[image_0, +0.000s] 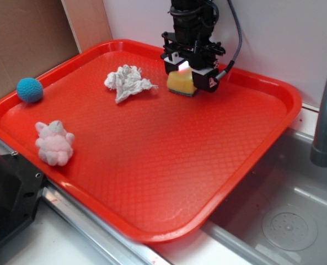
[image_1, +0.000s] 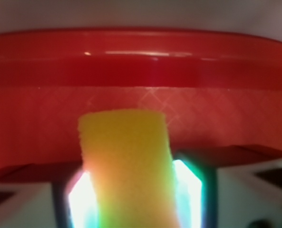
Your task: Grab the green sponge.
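Gripper [image_0: 184, 74] is clamped on the green sponge [image_0: 181, 83] at the tray's [image_0: 152, 182] far edge, just right of the tissue [image_0: 128, 81]. Wrist cam shows foam squeezed btwn both pads, so lift straight up, slow, w/o loosening.

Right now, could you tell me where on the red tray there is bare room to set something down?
The widest free patch is the tray's middle and right side, toward the sink. The far edge is crowded: the hand around the green sponge, beside the white tissue. The left holds the teal ball and pink toy.
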`<state>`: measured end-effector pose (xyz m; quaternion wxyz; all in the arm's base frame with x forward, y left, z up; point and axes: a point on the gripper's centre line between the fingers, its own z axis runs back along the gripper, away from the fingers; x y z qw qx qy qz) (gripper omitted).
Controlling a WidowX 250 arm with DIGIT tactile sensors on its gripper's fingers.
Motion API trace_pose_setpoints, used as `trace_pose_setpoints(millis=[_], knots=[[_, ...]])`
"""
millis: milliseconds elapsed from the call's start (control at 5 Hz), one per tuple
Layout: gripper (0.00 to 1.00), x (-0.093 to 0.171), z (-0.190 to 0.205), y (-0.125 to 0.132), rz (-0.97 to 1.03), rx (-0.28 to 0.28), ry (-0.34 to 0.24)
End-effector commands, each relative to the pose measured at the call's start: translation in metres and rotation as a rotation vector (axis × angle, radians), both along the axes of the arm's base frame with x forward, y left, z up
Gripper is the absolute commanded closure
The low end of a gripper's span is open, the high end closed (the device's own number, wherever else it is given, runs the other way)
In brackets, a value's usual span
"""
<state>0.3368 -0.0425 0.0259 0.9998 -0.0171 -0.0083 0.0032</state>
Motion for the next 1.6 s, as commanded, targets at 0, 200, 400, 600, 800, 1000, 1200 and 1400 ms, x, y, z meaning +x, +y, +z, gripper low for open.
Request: trace_pose_setpoints(millis=[0,200,400,600,800,1000,1200,1400], knots=[[1.0,0.007,0.038,0.001,0.004,-0.043,-0.049],[1.0,-0.014,0.068,0.005,0.052,-0.059,-0.044],[1.0,-0.039,0.096,0.007,0.17,-0.017,-0.023],[1.0,-0.07,0.122,0.009,0.232,-0.023,0.007],[1.0,-0.103,0.136,0.01,0.21,-0.069,0.013],[1.0,-0.127,0.142,0.011,0.201,-0.066,0.02],[1.0,-0.151,0.146,0.016,0.24,-0.037,0.022],[1.0,-0.16,0.147,0.014,0.232,-0.021,0.01]])
